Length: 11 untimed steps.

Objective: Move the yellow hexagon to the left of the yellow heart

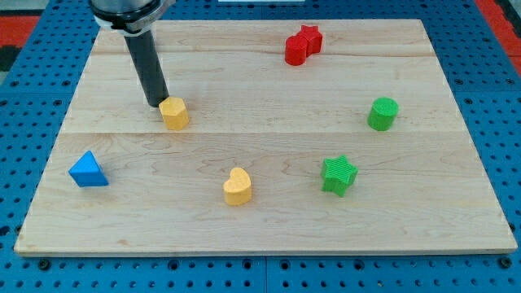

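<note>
With no gripper fitted, only my tip [156, 105] touching the upper-left side of the yellow hexagon [174, 113], an off-centre push could send it against the yellow heart [238, 187].

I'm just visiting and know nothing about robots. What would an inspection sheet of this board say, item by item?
Surface: pale wooden board on a blue pegboard.
Job's things: yellow hexagon in the upper left part; yellow heart lower, near the middle. The hexagon is up and to the view's left of the heart, well apart.
Clutter: blue triangle at the view's left, red star at the top, green cylinder at the right, green star right of the heart.
Hand: none; my tip sits just left of the hexagon, about touching.
Cables: nothing seen.
Surroundings: the pegboard shows, and something red at each top corner.
</note>
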Each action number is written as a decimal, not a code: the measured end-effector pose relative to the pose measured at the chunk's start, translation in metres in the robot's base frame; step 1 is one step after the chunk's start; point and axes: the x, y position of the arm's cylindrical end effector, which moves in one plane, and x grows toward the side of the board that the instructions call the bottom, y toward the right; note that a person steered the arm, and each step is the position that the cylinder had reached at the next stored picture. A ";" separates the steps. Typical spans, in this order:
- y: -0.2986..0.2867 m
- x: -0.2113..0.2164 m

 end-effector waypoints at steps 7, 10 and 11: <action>0.011 0.055; 0.061 0.107; -0.006 0.102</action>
